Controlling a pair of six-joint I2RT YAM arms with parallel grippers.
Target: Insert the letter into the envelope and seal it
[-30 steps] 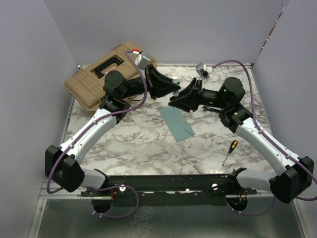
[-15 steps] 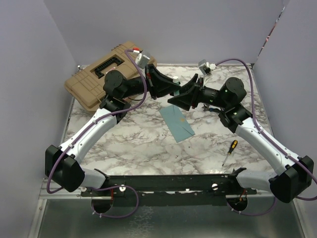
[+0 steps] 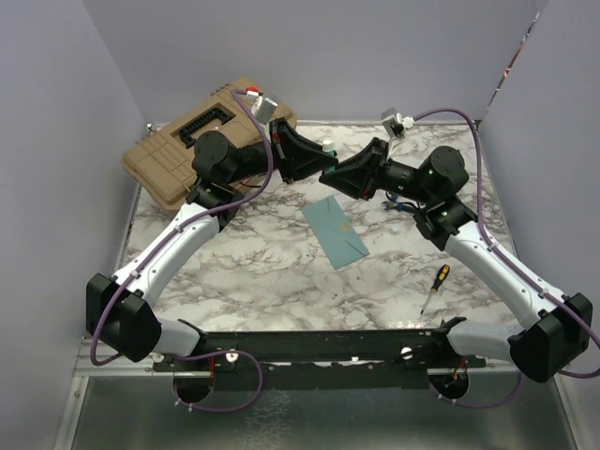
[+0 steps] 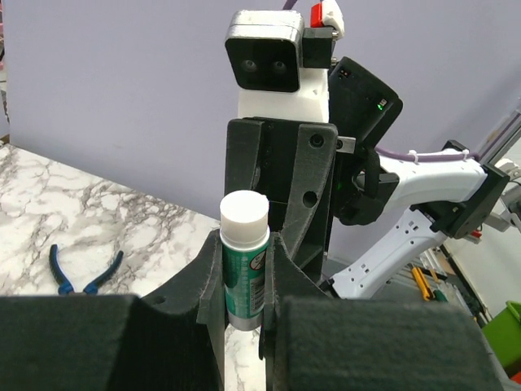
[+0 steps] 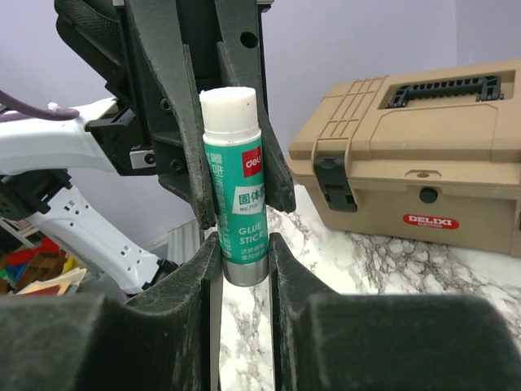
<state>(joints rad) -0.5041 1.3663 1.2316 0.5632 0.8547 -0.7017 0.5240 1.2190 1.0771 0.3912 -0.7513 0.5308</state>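
Teal envelope (image 3: 336, 232) lies flat mid-tabletop (image 3: 253, 267), letter unseen. Within 1 second the right hand (image 5: 244, 265) has closed in. It and the left hand (image 4: 244, 281) both clamp the glue stick (image 5: 237, 195), likely a handover before sealing.

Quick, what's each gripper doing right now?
Left gripper: closed on the glue stick.
Right gripper: closed on the same glue stick, at its lower end.
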